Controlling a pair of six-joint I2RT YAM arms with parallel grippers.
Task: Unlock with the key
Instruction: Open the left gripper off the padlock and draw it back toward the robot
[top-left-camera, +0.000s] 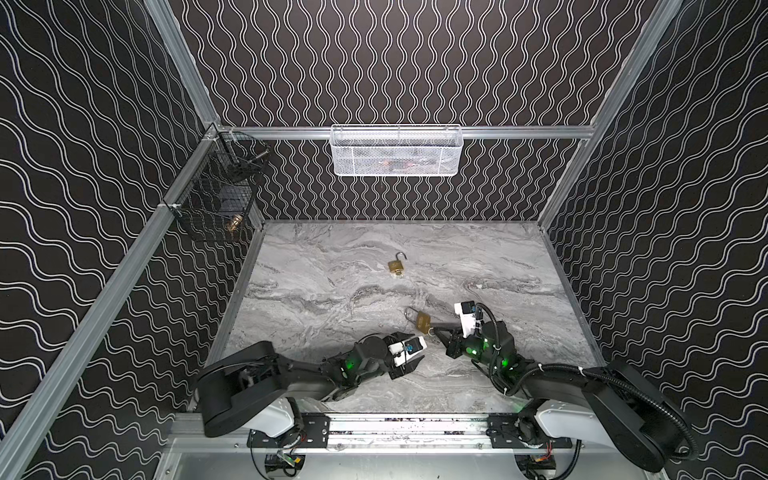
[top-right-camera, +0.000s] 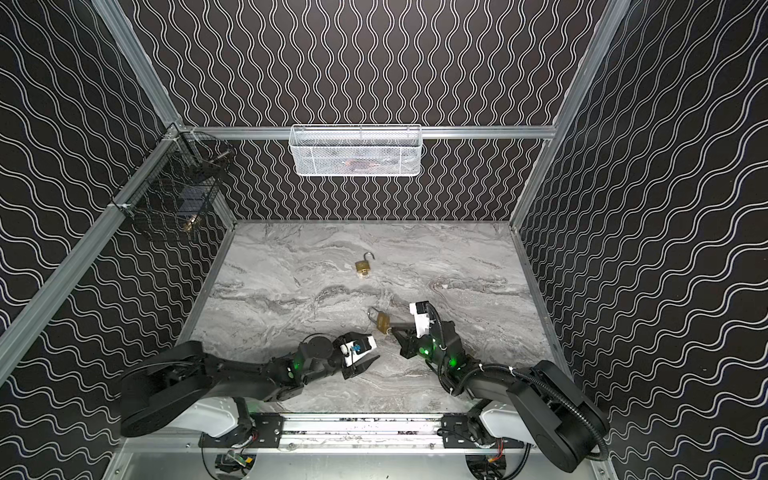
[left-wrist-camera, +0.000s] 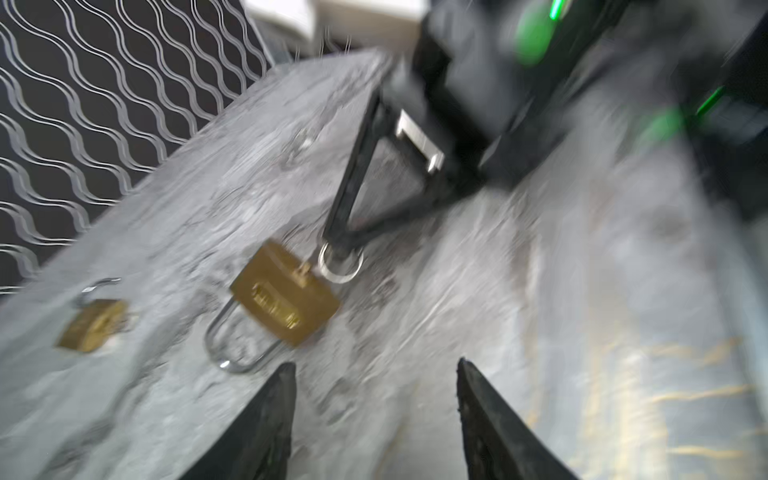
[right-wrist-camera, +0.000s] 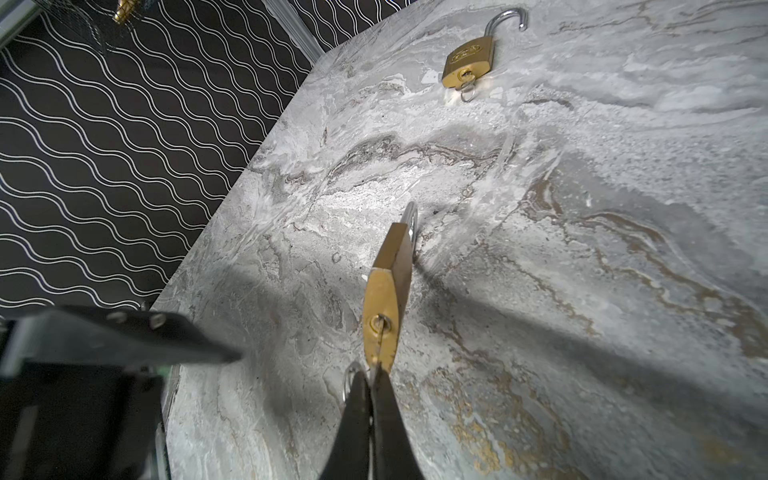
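Grey marbled tabletop (top-left-camera: 332, 257) inside black wave-patterned walls (top-left-camera: 415, 62). White mesh basket (top-left-camera: 397, 151) on the back rail, black wire basket (top-left-camera: 216, 195) on a side rail.

Two brass padlocks out on the marble. Far padlock (right-wrist-camera: 467, 60): lying flat mid-table, shackle swung open, a key in its keyhole. Near padlock (right-wrist-camera: 384, 307): towards the front, between the two arms, tipped up on a narrow edge. Shackle apparently seated in the body, though too blurred in the left wrist view for certainty.

Key (left-wrist-camera: 304, 273) in the near padlock's keyhole, key ring (left-wrist-camera: 341, 281) dangling at its head. Right gripper (right-wrist-camera: 376, 374): jaws pinched tight on the key head. Left gripper (left-wrist-camera: 376, 363): jaws apart, nothing between them, just beside the near padlock and not touching it.

Handling, by judgement: solid brass, so dense for its bulk, rigid, smooth-faced and likely slippery. Free on the marble, so apt to roll round with the key instead of resisting it. Best hold for the left gripper across the two broad flat faces of the body, clear of shackle and keyhole. Key thin and small: flat pinch on the head, gentle twist, watch for slipping.
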